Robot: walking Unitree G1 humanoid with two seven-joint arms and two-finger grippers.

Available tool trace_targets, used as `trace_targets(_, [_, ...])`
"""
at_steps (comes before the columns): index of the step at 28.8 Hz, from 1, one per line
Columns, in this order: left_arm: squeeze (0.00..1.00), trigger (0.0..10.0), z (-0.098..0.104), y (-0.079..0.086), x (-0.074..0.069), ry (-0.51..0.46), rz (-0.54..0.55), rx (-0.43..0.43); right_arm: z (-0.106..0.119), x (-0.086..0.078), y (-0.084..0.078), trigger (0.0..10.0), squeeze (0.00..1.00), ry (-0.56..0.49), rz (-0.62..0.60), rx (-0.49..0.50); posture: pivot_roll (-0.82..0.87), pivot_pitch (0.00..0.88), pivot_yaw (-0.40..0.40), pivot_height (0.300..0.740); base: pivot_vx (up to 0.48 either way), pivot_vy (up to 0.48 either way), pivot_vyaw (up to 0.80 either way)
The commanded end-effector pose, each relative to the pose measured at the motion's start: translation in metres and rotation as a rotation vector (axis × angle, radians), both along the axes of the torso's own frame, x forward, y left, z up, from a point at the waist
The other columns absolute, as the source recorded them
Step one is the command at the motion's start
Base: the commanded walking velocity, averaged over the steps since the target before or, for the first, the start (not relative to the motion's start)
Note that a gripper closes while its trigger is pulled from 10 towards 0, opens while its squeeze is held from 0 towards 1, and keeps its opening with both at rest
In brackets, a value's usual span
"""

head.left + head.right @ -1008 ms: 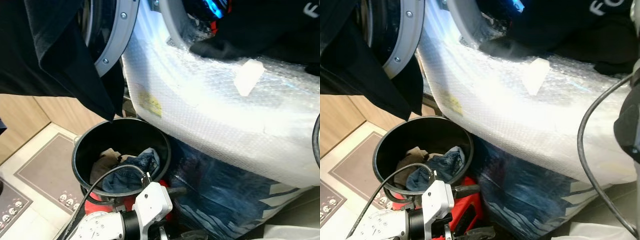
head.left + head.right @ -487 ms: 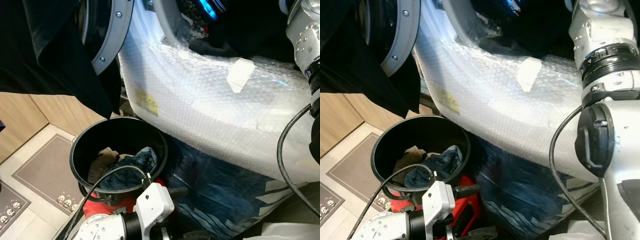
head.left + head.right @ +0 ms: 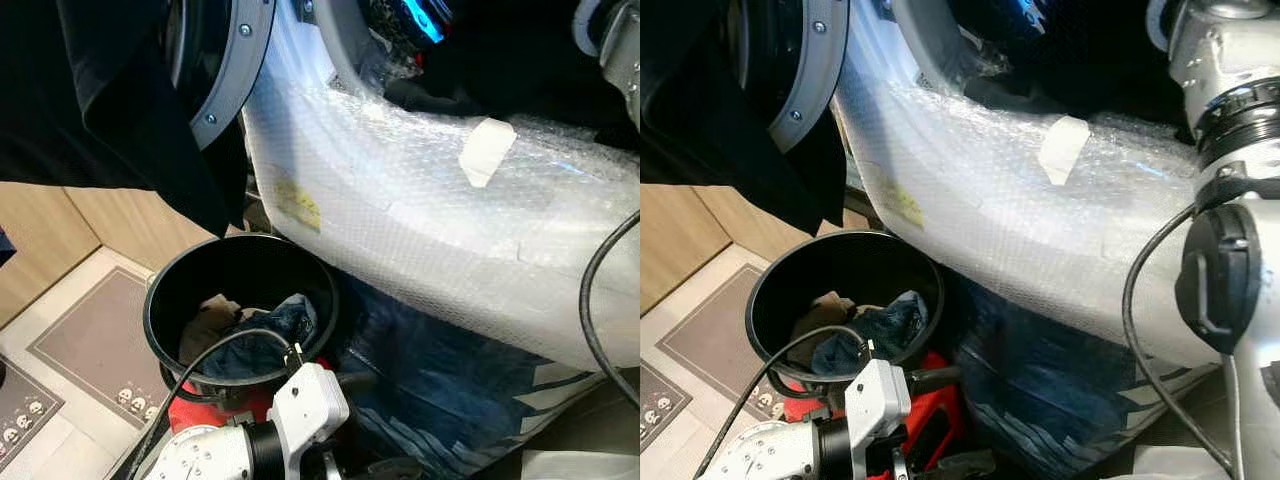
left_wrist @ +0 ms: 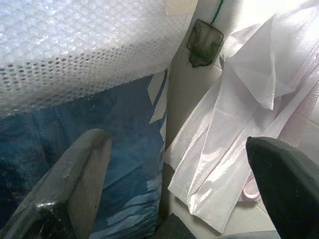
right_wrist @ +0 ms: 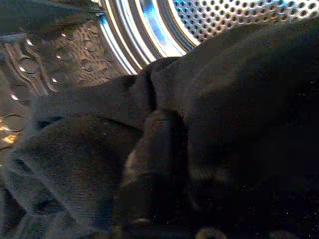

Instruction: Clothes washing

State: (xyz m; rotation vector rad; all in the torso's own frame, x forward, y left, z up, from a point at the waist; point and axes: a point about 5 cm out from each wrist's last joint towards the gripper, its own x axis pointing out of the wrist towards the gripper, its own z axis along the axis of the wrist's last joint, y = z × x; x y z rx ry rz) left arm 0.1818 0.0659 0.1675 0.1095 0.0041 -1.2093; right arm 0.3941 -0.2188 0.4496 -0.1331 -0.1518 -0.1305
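Right gripper inside drum, pressed into dark garment, finger state unclear. Left gripper fingers apart, lower frame, empty.

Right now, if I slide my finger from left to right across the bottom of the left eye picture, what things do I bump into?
Patterned floor mat → black cable → my white left arm and gripper → blue plastic sheet → crumpled white plastic.

Right gripper inside the perforated steel drum, fingers buried in the dark crumpled garment lying around them. Left gripper low, beside the round black laundry bucket; bubble-wrapped white washer front above it, crumpled white plastic sheet ahead.
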Motion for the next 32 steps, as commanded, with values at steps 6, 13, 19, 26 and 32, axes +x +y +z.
trace_targets(6, [0.00, 10.0, 0.000, -0.003, 0.003, -0.006, -0.018, -0.003, 0.034, -0.020, 0.002, 10.0, 1.00, -0.067, -0.041, -0.029, -0.12, 0.192, -0.035, 0.740, 0.000, 0.000, 0.00])
trace_targets(13, [0.00, 10.0, 0.001, -0.007, 0.006, -0.007, -0.032, -0.008, 0.031, -0.028, 0.008, 10.0, 1.00, -0.052, -0.013, -0.042, -0.16, 0.191, -0.026, 0.740, 0.000, 0.000, 0.00])
trace_targets(19, [0.00, 10.0, 0.002, -0.007, 0.009, -0.013, -0.034, -0.007, 0.014, -0.034, 0.006, 10.0, 1.00, -0.002, -0.032, -0.063, -0.16, 0.188, -0.022, 0.740, 0.000, 0.000, 0.00])
trace_targets(26, [0.00, 10.0, 0.002, -0.008, 0.010, -0.020, -0.032, -0.006, -0.003, -0.046, 0.007, 10.0, 1.00, 0.002, -0.023, -0.056, -0.17, 0.182, -0.016, 0.740, 0.000, 0.000, 0.00])
trace_targets(32, [0.00, 10.0, 0.004, -0.008, 0.012, -0.026, -0.029, -0.010, -0.012, -0.062, 0.008, 10.0, 1.00, -0.017, 0.010, -0.054, -0.17, 0.179, -0.007, 0.740, 0.000, 0.000, 0.00])
